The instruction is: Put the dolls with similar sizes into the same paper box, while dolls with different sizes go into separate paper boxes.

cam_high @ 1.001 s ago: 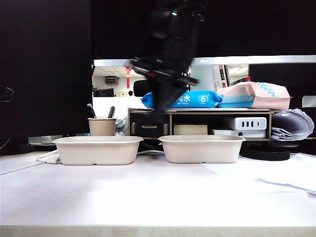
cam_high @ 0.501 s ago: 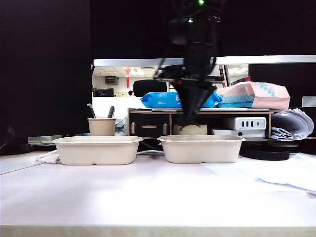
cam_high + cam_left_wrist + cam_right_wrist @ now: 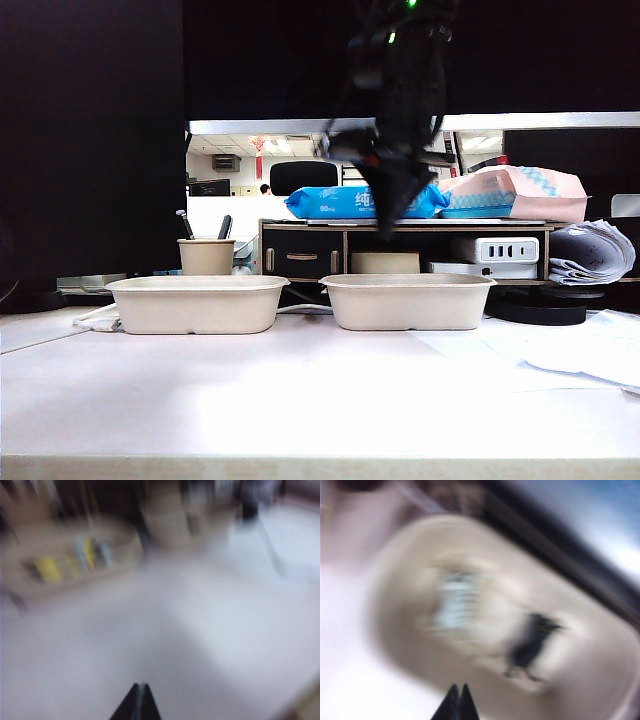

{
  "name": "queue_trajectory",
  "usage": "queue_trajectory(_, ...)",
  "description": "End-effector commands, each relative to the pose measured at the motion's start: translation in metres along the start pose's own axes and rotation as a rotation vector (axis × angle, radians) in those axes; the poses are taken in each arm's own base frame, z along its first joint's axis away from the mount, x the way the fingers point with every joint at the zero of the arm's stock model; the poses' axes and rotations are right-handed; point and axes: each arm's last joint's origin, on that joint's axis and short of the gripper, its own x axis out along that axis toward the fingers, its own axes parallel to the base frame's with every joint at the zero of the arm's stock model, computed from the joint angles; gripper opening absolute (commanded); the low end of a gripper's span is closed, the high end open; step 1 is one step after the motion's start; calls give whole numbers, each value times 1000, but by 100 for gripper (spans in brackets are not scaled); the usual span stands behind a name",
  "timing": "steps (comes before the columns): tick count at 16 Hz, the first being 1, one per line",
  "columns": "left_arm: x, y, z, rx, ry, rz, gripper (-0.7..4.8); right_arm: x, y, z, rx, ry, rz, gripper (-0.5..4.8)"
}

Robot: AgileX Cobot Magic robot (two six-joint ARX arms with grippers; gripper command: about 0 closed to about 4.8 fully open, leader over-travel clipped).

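R gripper (image 3: 458, 700): tips pressed together, nothing between them; hangs above the right-hand paper box (image 3: 408, 301), pointing down, per ext view (image 3: 388, 215).
L gripper (image 3: 138, 702): tips also together, empty; over bare table (image 3: 200, 645), well apart from the boxes. Not seen in ext view.
Right box contents: R wrist view (blurred) shows white black-striped tiger (image 3: 455, 607) and tiny black creature (image 3: 530, 645) lying inside, apart from each other.
Left box (image 3: 196, 303) contents: L wrist view, very blurred, shows yellow shapes (image 3: 50, 569) inside the box (image 3: 30, 592) – prob. the duck and the yellow-and-black figure; can't tell which is which.
Table dolls: none visible on the tabletop in ext view.
Progress (judgement): all four look boxed, so sorting seems about done; whether tiger & black creature match in size can't be told through the blur.
Handling (judgement): dolls look small, light, prob. hard plastic – smooth, may slip or roll. Tiger: take across the body mid-section. Black creature: spindly limbs look fragile, grip the trunk, not the legs.
Boxes: thin pulp, light, prob. slide if nudged; keep off the rims.
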Motion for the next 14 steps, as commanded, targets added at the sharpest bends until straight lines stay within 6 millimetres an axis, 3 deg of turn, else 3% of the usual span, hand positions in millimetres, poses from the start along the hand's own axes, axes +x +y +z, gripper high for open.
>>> queue_trajectory(1, -6, 7, 8, 0, -113, 77, -5, -45, 13, 4, -37, -198, 229, -3)
queue_trajectory(4, -8, 16, 8, -16, -118, 171, -5, -101, 26, 1, -100, -398, 274, -4)
queue_trajectory(6, -11, 27, 8, -36, -121, 284, -5, -172, 45, -12, -125, -643, 259, -4)
queue_trajectory(9, -16, 37, 7, -55, -124, 399, -5, -248, 62, -39, -101, -920, 230, -4)
queue_trajectory(10, -18, 41, 7, -64, -125, 451, -5, -293, 74, -64, -92, -1094, 160, -4)
queue_trajectory(14, -19, 42, 7, -66, -125, 461, -5, -361, 82, -128, -38, -1291, 65, -2)
